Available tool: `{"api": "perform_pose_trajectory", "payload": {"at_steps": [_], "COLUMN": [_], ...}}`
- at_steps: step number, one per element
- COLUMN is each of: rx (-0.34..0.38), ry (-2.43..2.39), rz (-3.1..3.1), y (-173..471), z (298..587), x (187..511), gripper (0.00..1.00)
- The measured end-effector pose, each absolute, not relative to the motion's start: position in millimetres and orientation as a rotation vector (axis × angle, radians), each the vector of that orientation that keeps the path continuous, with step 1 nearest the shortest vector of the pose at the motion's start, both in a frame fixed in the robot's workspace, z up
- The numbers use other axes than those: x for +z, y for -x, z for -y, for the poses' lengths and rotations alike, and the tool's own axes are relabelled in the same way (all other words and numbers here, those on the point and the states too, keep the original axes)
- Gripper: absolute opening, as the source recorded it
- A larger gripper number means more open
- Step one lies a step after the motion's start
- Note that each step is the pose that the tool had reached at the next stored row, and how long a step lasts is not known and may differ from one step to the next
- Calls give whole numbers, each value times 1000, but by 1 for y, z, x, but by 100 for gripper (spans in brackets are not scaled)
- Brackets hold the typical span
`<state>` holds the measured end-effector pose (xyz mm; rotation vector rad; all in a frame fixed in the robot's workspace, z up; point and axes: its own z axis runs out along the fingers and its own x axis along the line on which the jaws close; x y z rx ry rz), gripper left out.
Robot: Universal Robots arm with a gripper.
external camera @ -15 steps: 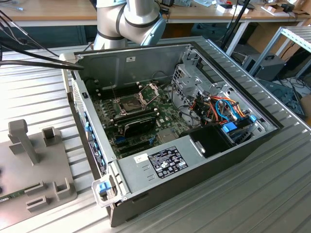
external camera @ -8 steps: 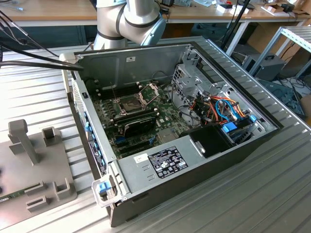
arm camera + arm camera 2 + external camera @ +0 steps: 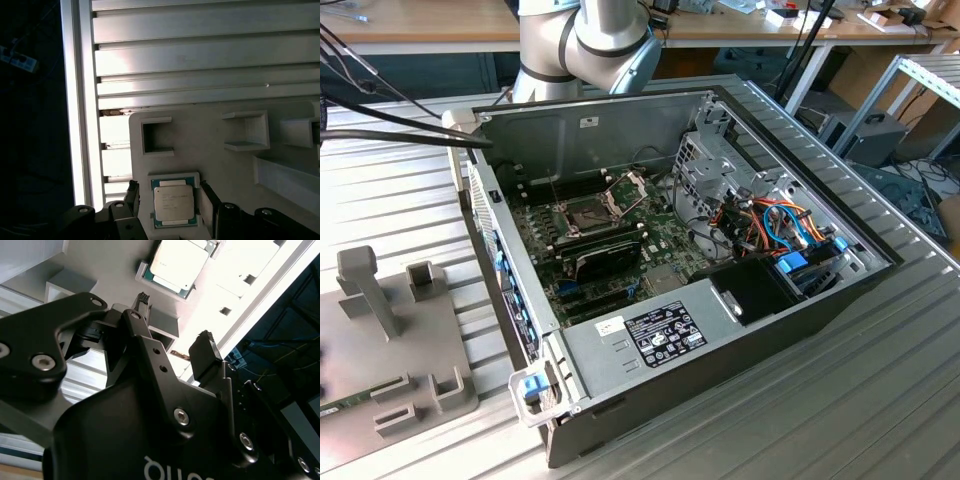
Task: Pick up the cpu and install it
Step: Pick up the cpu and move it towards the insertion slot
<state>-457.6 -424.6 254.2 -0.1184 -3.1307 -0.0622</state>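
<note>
Gripper (image 3: 174, 320) matte black, spread astride square silver-topped cpu (image 3: 173, 205), grey holder (image 3: 210, 135)

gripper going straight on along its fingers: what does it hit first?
Most likely the cpu. In the first wrist view it lies in a pocket of the holder, centred ahead of the open gripper. The fingers look set to pass either side of it, though depth is unclear.
</note>
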Motion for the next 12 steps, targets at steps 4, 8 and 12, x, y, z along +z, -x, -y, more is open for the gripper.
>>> {"api": "perform_pose_trajectory", "payload": {"at_steps": [4, 8, 12], "rx": [-62, -62, -62], "ry": [118, 118, 118], "rz": [3131, 3131, 3131], "y": [458, 458, 458], "z": [425, 425, 425], "x": [254, 252, 248], "gripper": [60, 60, 60]}}
